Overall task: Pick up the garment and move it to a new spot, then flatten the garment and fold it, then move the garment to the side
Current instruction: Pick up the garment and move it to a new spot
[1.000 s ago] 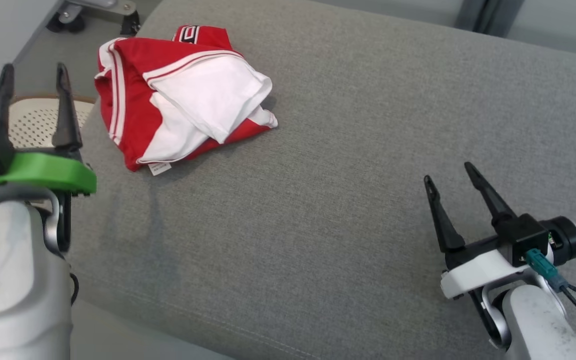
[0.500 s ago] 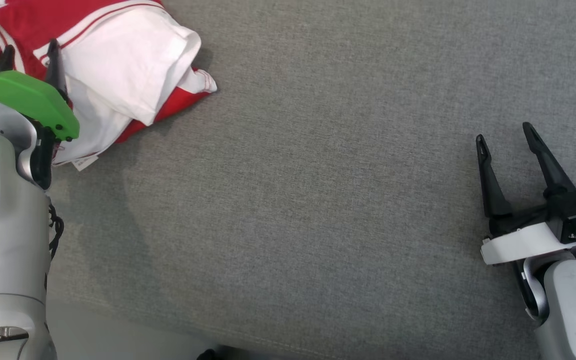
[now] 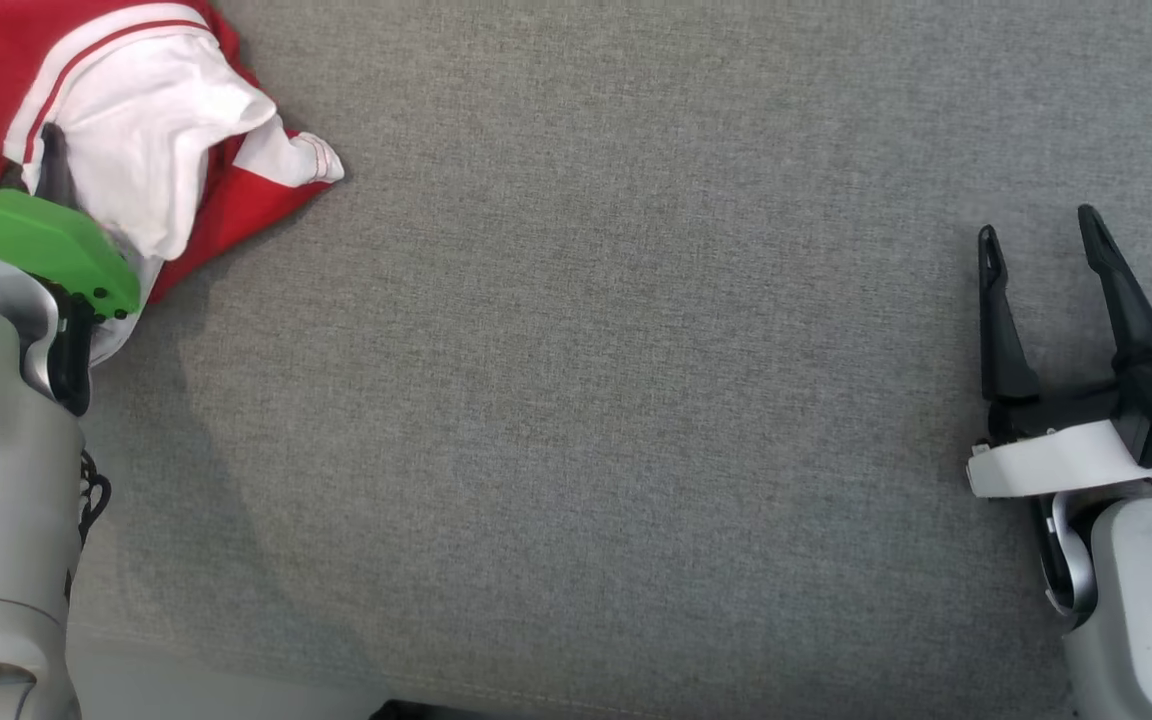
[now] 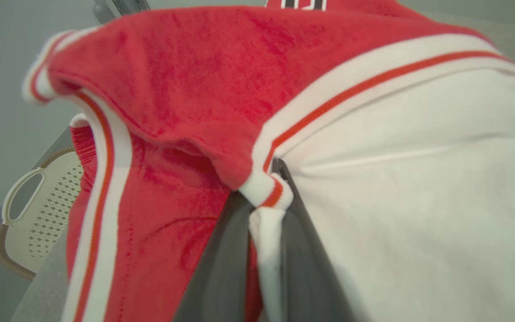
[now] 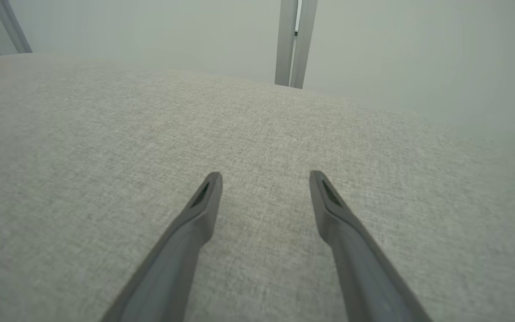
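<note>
Garment [image 3: 136,110], red and white, bunched on grey fabric surface [image 3: 576,400], upper left in head view. Left pincer [image 4: 266,210] pinching striped fold of garment, fingers pressed close on cloth. Right pincer [image 3: 1038,228] spread wide, empty, over bare surface at right, well apart from garment.

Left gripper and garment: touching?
Touching. The left wrist view shows the left gripper shut on a striped hem of the garment, with cloth pinched in between.
</note>
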Controlling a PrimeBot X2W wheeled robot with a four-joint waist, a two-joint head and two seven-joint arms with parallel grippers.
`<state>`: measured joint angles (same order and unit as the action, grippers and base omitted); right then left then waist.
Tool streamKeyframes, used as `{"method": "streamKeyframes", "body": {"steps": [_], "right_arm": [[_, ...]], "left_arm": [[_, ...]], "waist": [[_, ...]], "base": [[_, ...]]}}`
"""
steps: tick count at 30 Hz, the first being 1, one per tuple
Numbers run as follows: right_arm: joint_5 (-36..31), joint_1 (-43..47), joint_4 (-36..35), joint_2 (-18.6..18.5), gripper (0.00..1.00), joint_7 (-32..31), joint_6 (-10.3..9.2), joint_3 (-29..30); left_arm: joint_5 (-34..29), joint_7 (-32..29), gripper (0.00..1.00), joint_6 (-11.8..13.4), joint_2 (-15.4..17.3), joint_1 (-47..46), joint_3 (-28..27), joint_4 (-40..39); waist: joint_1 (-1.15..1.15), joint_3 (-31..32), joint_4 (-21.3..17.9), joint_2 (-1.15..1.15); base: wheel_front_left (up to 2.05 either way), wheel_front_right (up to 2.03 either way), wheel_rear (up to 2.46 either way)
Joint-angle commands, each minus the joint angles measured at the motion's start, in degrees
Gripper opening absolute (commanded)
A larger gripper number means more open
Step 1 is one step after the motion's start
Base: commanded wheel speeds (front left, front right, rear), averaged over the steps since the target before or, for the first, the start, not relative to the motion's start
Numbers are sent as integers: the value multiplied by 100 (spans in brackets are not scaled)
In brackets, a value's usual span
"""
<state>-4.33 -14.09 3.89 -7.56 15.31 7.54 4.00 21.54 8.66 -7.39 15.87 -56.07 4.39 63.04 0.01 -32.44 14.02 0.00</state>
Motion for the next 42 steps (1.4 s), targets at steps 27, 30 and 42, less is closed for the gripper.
{"method": "streamKeyframes", "body": {"steps": [27,30,42], "right_arm": [[681,789,558,466,100,-16,-8,-245],[766,810,559,462,100,-16,-8,-260],[1033,627,465,467,100,-16,-8,-300]], "left_arm": [[571,-555,0,126,1077,554,1099,-4237],[604,-858,0,209,1033,615,1169,-4822],[714,-1366,0,375,467,766,1710,-5273]], "waist": [[-1,2630,-1372,0],[-1,2658,-1781,0],[-1,2243,-3154,0]], "base": [[0,0,0],[0,0,0],[0,0,0]]}}
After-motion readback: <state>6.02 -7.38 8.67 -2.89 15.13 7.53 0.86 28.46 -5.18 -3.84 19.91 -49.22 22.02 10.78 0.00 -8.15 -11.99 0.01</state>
